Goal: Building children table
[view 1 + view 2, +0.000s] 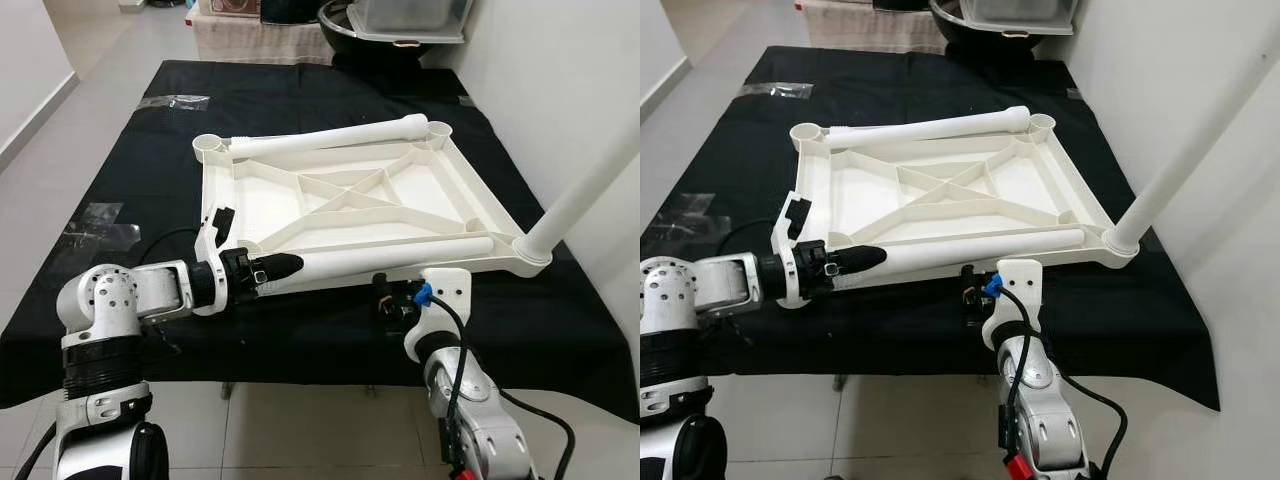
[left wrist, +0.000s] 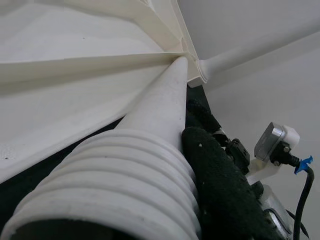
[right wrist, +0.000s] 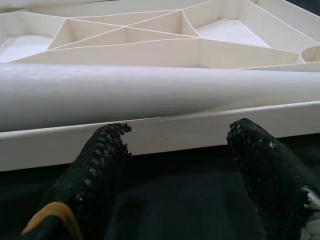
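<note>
Left gripper (image 1: 285, 266) clamped on threaded end of loose leg (image 1: 400, 257), lying along upturned tabletop (image 1: 340, 190). Right gripper (image 3: 175, 150), fingers apart, near tabletop's near rim. Likely light, rigid, slick plastic; grip ribbed end.

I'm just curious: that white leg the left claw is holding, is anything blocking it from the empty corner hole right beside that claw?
Nothing visible does. The left gripper holds the table leg by its threaded end, lying along the upturned tabletop. The near-left corner socket sits beside it, partly hidden by the gripper itself.
</note>
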Controlling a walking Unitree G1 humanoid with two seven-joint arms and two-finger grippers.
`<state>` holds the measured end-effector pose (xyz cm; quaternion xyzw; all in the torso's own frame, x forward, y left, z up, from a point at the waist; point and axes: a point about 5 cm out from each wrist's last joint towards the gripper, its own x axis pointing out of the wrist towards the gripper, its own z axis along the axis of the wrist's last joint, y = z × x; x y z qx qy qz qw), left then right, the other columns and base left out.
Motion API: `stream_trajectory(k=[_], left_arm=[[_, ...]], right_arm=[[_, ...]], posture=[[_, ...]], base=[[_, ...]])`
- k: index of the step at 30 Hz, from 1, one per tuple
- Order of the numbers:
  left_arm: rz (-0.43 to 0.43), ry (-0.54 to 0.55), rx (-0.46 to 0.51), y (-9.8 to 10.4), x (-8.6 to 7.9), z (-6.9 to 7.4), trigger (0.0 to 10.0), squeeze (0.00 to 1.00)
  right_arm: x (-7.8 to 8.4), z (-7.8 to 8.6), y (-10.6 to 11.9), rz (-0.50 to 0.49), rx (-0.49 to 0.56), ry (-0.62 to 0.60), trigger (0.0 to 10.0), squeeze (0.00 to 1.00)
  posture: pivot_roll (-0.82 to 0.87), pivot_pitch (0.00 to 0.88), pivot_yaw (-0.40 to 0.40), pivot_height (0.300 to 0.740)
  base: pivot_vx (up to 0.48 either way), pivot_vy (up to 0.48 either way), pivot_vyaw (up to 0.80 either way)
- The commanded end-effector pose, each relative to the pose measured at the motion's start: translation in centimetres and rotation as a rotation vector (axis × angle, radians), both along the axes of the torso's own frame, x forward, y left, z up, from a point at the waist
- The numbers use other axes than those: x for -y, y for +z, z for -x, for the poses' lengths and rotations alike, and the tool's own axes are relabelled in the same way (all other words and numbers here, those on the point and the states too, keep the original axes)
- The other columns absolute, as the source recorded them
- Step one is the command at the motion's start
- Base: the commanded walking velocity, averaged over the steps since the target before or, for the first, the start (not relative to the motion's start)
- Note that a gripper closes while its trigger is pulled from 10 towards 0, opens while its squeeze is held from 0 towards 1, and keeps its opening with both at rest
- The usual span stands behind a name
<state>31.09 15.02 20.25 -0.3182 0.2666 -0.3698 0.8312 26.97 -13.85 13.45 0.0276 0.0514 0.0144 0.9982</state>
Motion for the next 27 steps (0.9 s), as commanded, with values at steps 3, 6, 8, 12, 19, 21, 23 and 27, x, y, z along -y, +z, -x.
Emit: stream_trajectory(k=[3,6,8,12,19,21,23,27], left_arm=[[-0.002,0.016,0.024,0.6,-0.5,0.3,0.0,0.00],[0.015,0.036,0.052,1.2,-0.7,0.3,0.0,0.00],[0.029,0.045,0.083,1.7,-0.8,0.4,0.0,0.00],[0.084,0.079,0.133,2.6,-1.0,0.2,0.0,0.00],[0.156,0.094,0.211,3.8,-0.7,0.1,0.0,0.00],[0.160,0.092,0.225,4.0,-0.7,0.2,0.0,0.00],[0.163,0.084,0.269,4.4,-0.7,0.7,0.0,0.00],[0.154,0.099,0.304,4.5,-0.9,1.1,0.0,0.00]], right_arm=[[0.3,0.0,-0.2,-0.035,-0.009,-0.008,10.0,0.00],[0.5,-0.2,0.2,-0.085,0.008,-0.008,10.0,0.00],[0.4,-0.5,0.5,-0.154,0.009,-0.005,10.0,0.00],[0.3,-1.0,1.0,-0.316,0.002,-0.004,10.0,0.00],[-0.6,-2.1,3.0,-0.561,0.028,0.059,10.0,0.00],[-0.9,-2.2,3.4,-0.605,0.033,0.086,10.0,0.00],[-1.2,-2.6,4.8,-0.822,0.052,0.146,10.0,0.00],[-1.4,-2.7,6.1,-1.049,0.081,0.236,10.0,0.00]], posture=[[0.09,0.121,-0.079,0.740],[0.09,0.117,-0.080,0.740],[0.09,0.107,-0.078,0.740],[0.09,0.100,-0.078,0.740],[0.08,0.120,-0.080,0.740],[0.08,0.120,-0.080,0.740],[0.08,0.115,-0.089,0.740],[0.08,0.114,-0.094,0.740]], base=[[0.000,0.000,0.00],[0.000,0.000,0.00],[0.000,0.000,0.00],[0.000,0.000,0.00],[0.000,0.000,0.00],[0.000,0.000,0.00],[0.000,0.000,0.00],[0.000,0.000,0.00]])
